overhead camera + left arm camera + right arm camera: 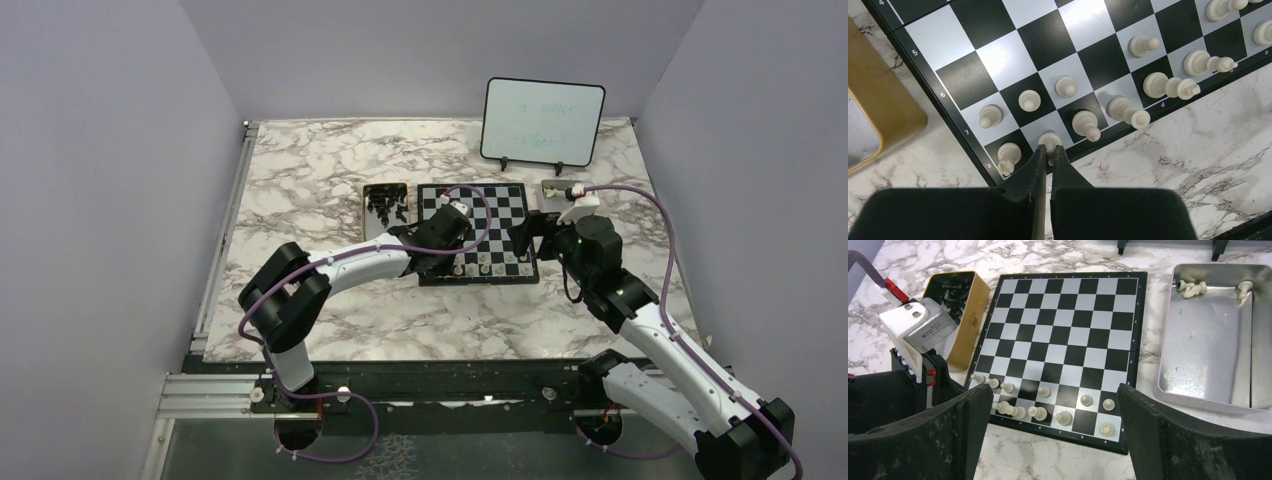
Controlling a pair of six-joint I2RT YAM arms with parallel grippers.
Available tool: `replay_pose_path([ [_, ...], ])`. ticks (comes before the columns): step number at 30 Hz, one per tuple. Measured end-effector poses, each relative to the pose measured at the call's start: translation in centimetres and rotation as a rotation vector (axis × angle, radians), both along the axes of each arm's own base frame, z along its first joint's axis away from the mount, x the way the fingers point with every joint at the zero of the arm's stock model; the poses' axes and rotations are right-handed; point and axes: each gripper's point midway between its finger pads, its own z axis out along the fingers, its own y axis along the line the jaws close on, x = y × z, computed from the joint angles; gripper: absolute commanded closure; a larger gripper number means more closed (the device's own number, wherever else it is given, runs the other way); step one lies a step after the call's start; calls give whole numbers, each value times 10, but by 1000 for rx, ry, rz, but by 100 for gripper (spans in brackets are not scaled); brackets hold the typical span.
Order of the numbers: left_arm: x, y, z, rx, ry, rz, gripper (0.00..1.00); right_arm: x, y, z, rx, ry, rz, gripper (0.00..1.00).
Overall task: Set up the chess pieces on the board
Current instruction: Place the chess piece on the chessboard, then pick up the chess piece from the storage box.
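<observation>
1. Board lies on the marble table in the overhead view. It sits between a gold tray holding black pieces on its left and a silver tray at its far right corner. White pieces stand along its near edge only. The left arm reaches over the near-left corner and hides its own fingers. The right gripper hovers at the board's right edge.
2. Same view: an upright whiteboard at the far edge carries faint marks, too pale to read.
3. Left wrist view: the left gripper has its fingers drawn together. The tips meet the top of a white piece on the second square from the corner. Whether that piece is pinched or merely touched cannot be told. Only this view makes the border print legible: numerals 4 to 8 down one side, and the letters d and a along the adjoining side. The white pieces stand upright in rows 7 and 8.
4. Right wrist view: the right gripper has its jaws spread wide with nothing between them, framing the board's near rows. This view shows the silver tray's interior, with a few white pieces at its far end. A sticker on the left wrist housing bears print too small to read.
</observation>
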Motion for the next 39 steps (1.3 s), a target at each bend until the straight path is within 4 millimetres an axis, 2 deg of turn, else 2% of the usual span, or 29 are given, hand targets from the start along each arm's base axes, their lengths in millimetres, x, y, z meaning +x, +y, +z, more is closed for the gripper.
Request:
replay_pose_path([
  [7,0,0,-3,6,2,-2,93,0,0,-2,-2,3,0,0],
  [11,1,0,-3,7,0,-2,80,-1,0,-3,-3,5,0,0],
  [15,1,0,-4,12,-1,-7,74,-1,0,-3,-3,5,0,0],
  [18,1,0,-4,12,-1,-8,66,-1,0,-3,-3,5,0,0],
  [24,2,-2,1,10,-5,-10,61,-1,0,-3,-2,6,1,0],
  [29,7,-8,24,-29,-30,-17,53,-1,0,-3,-2,6,3,0],
  [33,14,-11,57,-95,-62,-29,43,-1,0,-4,-4,10,3,0],
  [35,21,-8,74,-138,-77,-27,32,-1,0,-5,-6,14,3,0],
  [36,28,-3,83,-161,-85,-22,10,0,0,-7,-10,21,3,0],
  [37,35,2,89,-177,-89,-12,2,1,1,-7,-13,25,2,0],
  [39,50,17,99,-214,-89,15,1,3,1,-8,-20,34,-3,0],
])
